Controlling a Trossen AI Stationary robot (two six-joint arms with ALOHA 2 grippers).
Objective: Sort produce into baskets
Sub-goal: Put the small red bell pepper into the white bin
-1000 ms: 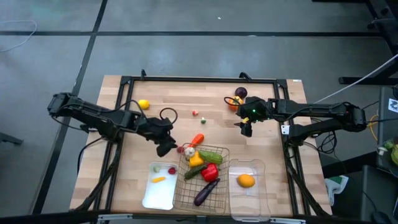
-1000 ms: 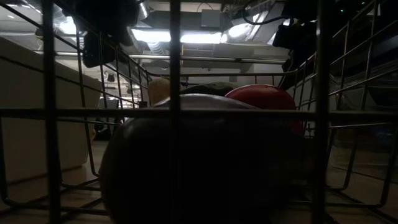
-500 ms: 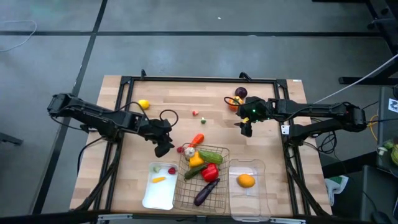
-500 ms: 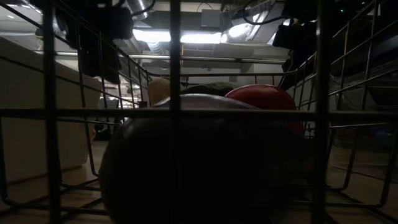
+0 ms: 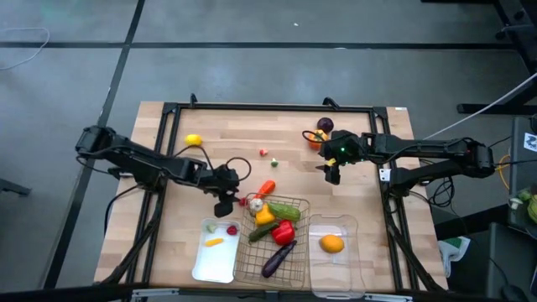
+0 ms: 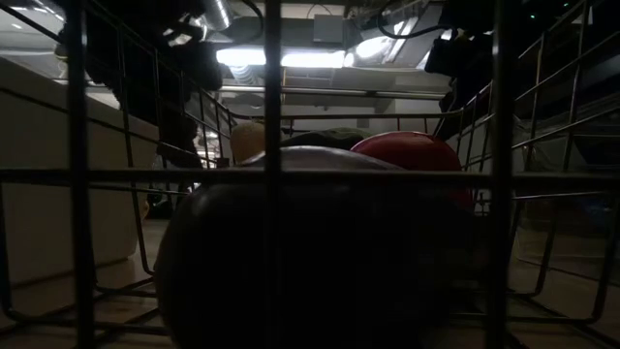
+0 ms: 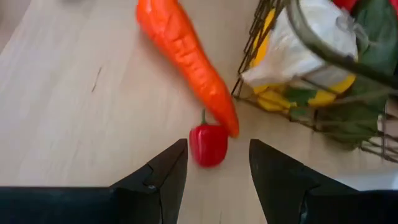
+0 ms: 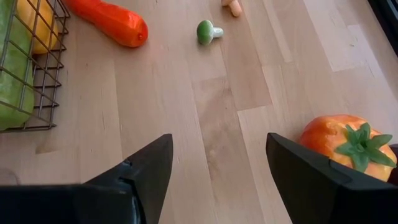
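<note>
Overhead and wrist views of a two-arm sorting scene on a wooden table (image 5: 352, 210). The left gripper (image 5: 225, 204) is hovering low over the table just beside the wire-mesh basket (image 5: 289, 258), near the basket's far left corner. In the left wrist view its fingers (image 7: 161, 177) are standing apart, holding nothing, with a small red pepper (image 7: 208, 144) lying on the wood between and just ahead of the tips. The pepper is touching the narrow end of an orange carrot (image 7: 186, 46), which is lying just beside the basket wall.

The right gripper (image 5: 332, 174) is waiting over the right half of the table, its fingers (image 8: 140, 180) spread wide and empty. Near it, by the far right edge, an orange tomato-like fruit with a green stem (image 8: 345, 142) is resting beside a dark purple piece (image 5: 325, 126). A small green piece (image 8: 206, 32) is lying in the middle of the table.

The wire-mesh basket is holding a purple eggplant (image 5: 278, 259), a red pepper (image 5: 283, 232), a yellow pepper (image 5: 264, 216) and a green cucumber (image 5: 283, 211). The white tray (image 5: 201, 267), at the basket's left, is carrying a small yellow piece (image 5: 215, 242) and a small red piece (image 5: 232, 229). The clear plastic bin (image 5: 346, 268), at the basket's right, is containing an orange fruit (image 5: 332, 244). A yellow lemon (image 5: 194, 141) is lying alone near the far left of the table.
</note>
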